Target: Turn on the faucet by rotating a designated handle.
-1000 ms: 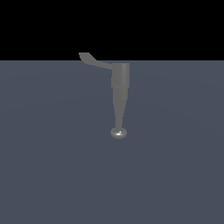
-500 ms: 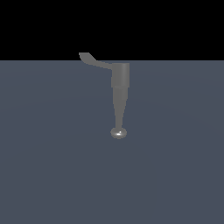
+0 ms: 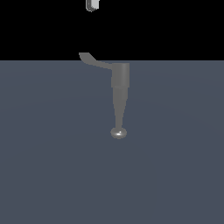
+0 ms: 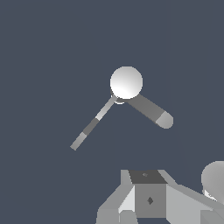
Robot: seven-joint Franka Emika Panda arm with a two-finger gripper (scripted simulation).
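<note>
We are hovering the claw (image 3: 91,5), opening unclear, at the frame's top, the handle (image 3: 92,60) lying directly below, pointing left.

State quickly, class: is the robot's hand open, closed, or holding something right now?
Hand: cannot be told; only a sliver shows above the handle, touching nothing.

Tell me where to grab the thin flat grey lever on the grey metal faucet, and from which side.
Probably grip the thin flat grey lever near its widened paddle tip, farthest from the cylindrical body, for leverage. Come from above: it sticks out sideways, clear of the tapering spout, and the white gripper hangs over that tip.
</note>
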